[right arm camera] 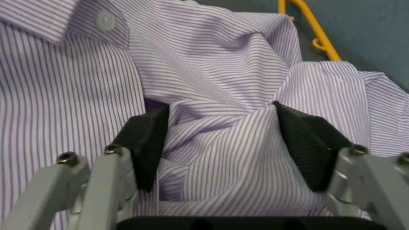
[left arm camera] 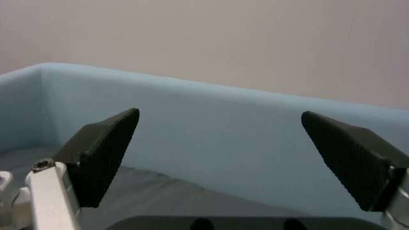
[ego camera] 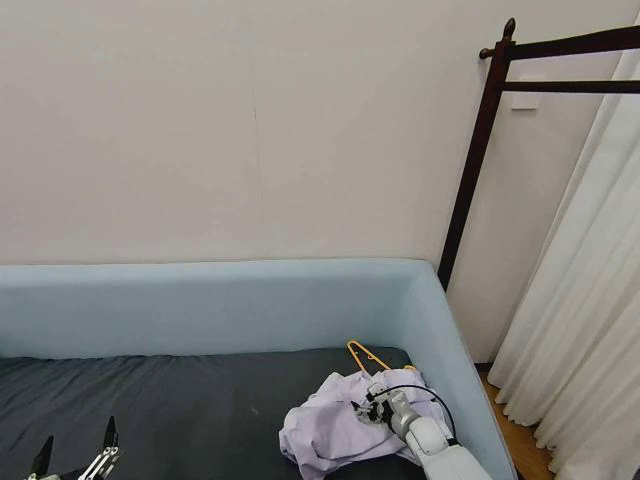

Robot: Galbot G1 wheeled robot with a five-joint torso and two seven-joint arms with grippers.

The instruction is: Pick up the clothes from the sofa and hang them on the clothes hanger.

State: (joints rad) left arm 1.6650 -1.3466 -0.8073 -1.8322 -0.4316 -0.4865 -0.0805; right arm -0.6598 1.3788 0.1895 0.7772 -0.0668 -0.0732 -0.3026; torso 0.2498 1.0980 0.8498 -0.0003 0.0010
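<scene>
A crumpled purple striped shirt (ego camera: 335, 425) lies on the dark seat at the sofa's right end, with an orange hanger (ego camera: 365, 357) poking out behind it. My right gripper (ego camera: 368, 408) is pressed down into the shirt. In the right wrist view its fingers (right arm camera: 150, 139) stand apart with a raised fold of the shirt (right arm camera: 211, 62) between them, and the orange hanger (right arm camera: 307, 28) lies beyond. My left gripper (ego camera: 75, 445) hovers open over the seat at the lower left, holding nothing. The left gripper (left arm camera: 221, 158) faces the blue backrest.
The light blue sofa (ego camera: 200, 300) has a backrest and a right armrest (ego camera: 445, 340). A dark wooden clothes rack (ego camera: 480, 140) stands behind the right armrest against the wall. White curtains (ego camera: 590, 300) hang at the far right.
</scene>
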